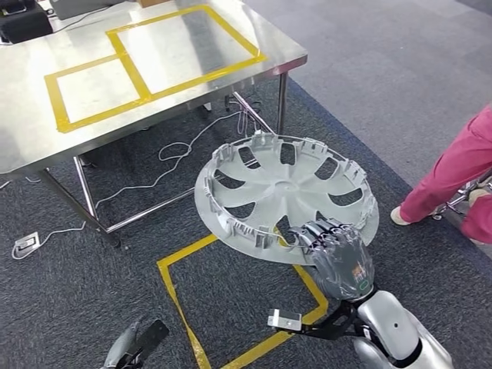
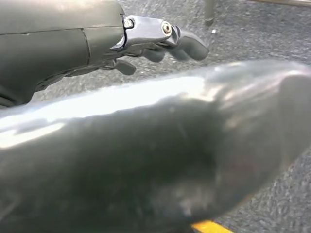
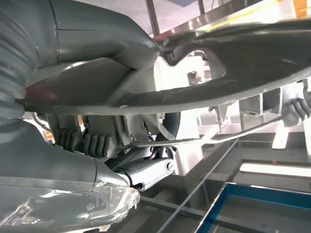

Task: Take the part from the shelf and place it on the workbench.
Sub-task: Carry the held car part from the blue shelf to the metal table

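**Wheel cover in hand, workbench ahead**

The workbench [image 1: 34, 138], a steel table marked with yellow tape rectangles [image 1: 131, 65], stands ahead and to the robot's left, its top bare inside the taped frames. On the grey carpet in front of it lies another yellow tape square [image 1: 244, 307], and a white cable [image 1: 174, 154] trails under the table. A person in pink [image 1: 458, 173] stands at the right edge.

The part, a grey wheel cover [image 1: 278, 192], hangs in the air near the table's corner, ribbed back side up and slightly tilted. The right hand [image 1: 334, 250] pinches its near rim. The left hand [image 2: 161, 41] hangs low, fingers loosely extended, holding nothing.

The carry step looks to be in hand. Next the cover must travel over the tabletop and come down flat, probably within a taped frame, before the fingers release.
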